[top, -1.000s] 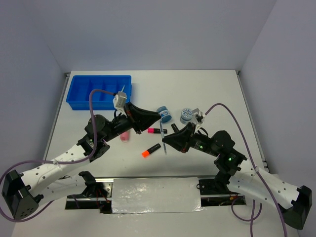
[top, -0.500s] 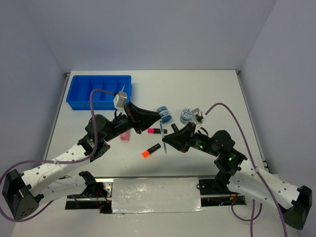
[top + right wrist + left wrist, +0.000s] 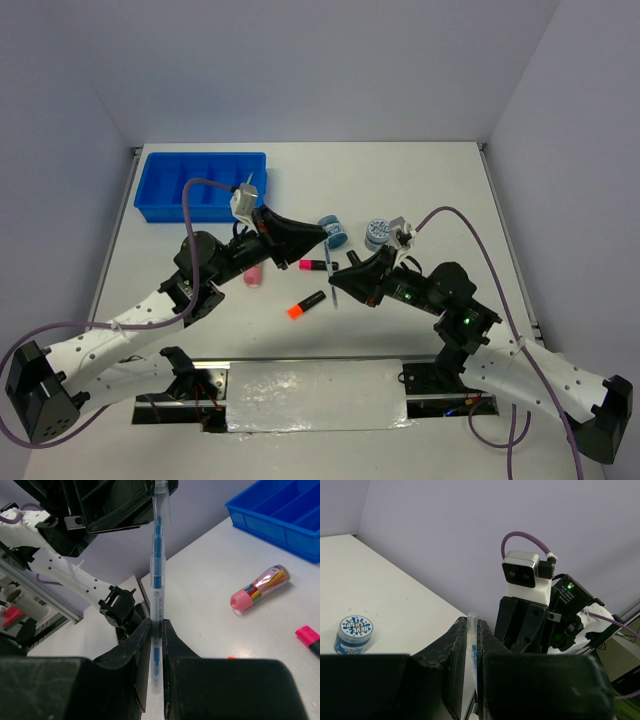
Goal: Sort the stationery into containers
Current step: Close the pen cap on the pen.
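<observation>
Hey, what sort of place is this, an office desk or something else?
Probably a robotics lab test cell: a white table boxed in by plain walls, a left arm and right arm bolted at its near edge, a blue tray and loose markers.

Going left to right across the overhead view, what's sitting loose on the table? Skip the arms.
blue tray → pink tube → orange-ended marker → blue jar → second jar. The pink-ended marker lies behind the orange one, so it is left out.
</observation>
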